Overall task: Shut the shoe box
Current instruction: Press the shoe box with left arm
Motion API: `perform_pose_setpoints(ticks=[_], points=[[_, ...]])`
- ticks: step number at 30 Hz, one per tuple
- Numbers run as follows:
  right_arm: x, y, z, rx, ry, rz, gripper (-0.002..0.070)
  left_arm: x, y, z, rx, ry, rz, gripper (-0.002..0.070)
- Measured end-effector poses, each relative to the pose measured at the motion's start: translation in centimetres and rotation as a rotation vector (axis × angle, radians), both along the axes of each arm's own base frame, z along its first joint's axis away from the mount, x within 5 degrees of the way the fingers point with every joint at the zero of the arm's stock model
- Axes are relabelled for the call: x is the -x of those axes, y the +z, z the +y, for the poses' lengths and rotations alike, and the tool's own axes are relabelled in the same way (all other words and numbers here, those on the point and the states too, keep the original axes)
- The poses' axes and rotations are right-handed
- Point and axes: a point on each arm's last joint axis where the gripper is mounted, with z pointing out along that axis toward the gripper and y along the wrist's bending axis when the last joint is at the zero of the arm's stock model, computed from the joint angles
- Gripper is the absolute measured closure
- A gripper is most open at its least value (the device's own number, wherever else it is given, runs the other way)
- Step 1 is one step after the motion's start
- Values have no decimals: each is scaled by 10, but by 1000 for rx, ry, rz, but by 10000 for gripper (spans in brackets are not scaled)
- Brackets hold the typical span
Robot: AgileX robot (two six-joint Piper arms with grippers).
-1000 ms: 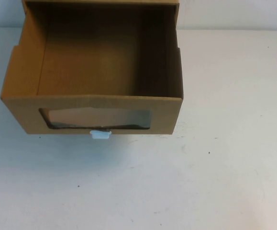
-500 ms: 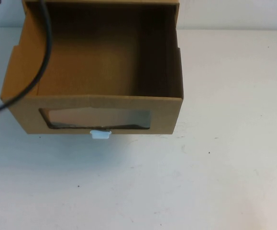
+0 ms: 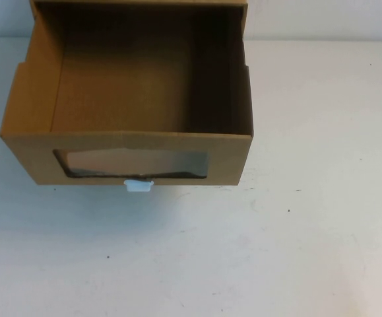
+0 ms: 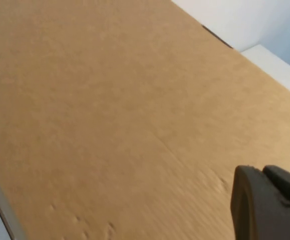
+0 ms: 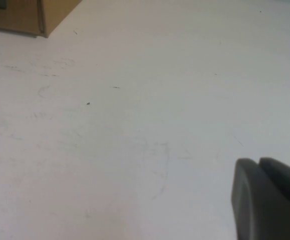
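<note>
The shoe box (image 3: 229, 157) is brown cardboard, and its drawer stands pulled out toward me and empty in the high view. The front has a clear window (image 3: 134, 163) with a small white tab (image 3: 138, 185) below it. Neither gripper appears in the high view. In the left wrist view my left gripper (image 4: 262, 171) hangs close over a broad brown cardboard face of the box (image 4: 109, 110), fingers together and holding nothing. In the right wrist view my right gripper (image 5: 259, 162) hovers over the bare white table, shut and empty, far from the box corner (image 5: 34, 15).
The white table (image 3: 309, 231) stretches in front of and to the right of the box, with a few small dark specks (image 3: 288, 211). A pale wall (image 3: 322, 20) runs behind the table.
Half a second ago a black cable and a dark arm part crossed the box's left side in the high view; they have left that view. The box has not visibly moved.
</note>
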Motion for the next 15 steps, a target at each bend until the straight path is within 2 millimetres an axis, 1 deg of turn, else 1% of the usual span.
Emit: perform_pose_setpoints(ticks=[2,5,8,11,15], points=[[0,0,0,0,0,0,690,-17,-12,-1,1,-1,14,680],[0,0,0,0,0,0,690,-39,-39,-3,-7,-4,65,680],[0,0,0,0,0,0,690,-53,-60,-4,-23,-8,101,680],[0,0,0,0,0,0,690,-59,-69,-4,-30,-11,117,680],[0,0,0,0,0,0,690,-59,-68,-4,-33,-13,110,680]])
